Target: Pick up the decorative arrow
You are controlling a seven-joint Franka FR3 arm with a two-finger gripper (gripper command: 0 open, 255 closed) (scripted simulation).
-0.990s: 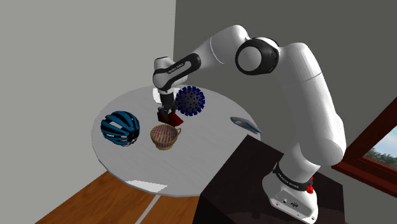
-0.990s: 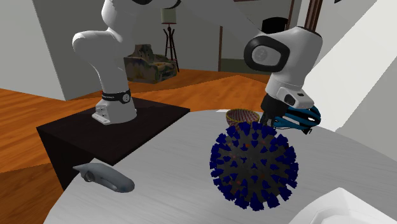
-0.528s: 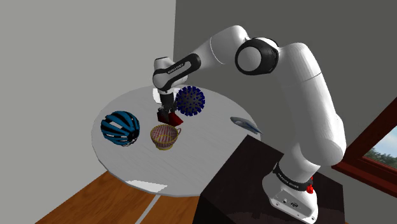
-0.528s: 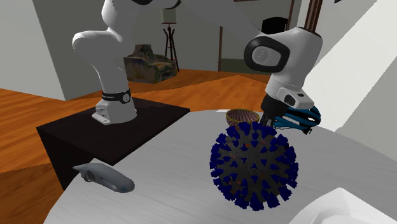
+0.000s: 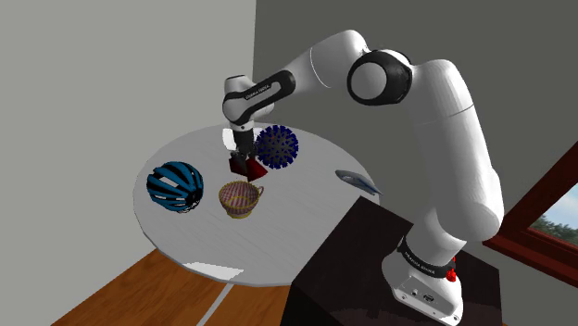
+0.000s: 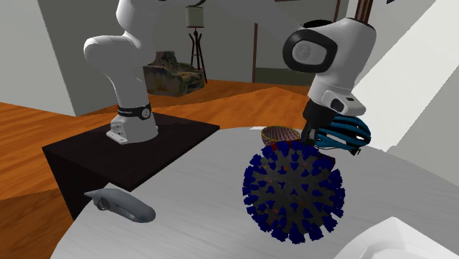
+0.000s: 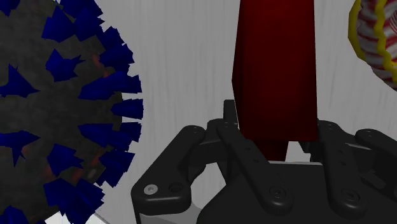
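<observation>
Wrist view showed the gripper (image 7: 273,137) clamped on the decorative arrow (image 7: 277,63), just beside the blue-spiked ball (image 7: 57,108) and above the pale worktop (image 7: 184,57). The hold looked to sit near one end, so the arrow might pivot, slip free, or knock the ball during lifting. It was a plain, dark red, flat-sided slab, narrowing at the gripped end.

The dark red arrow (image 7: 277,63) ran off the wrist view's edge, its near end buried between the fingers of my tool (image 7: 277,143). That view's edges also cut the blue-spiked ball (image 7: 57,108) and the striped basket (image 7: 378,32). In the second exterior view the ball covered my fingertips and a little of the basket, and my wrist hid part of the blue helmet (image 6: 349,132).
</observation>
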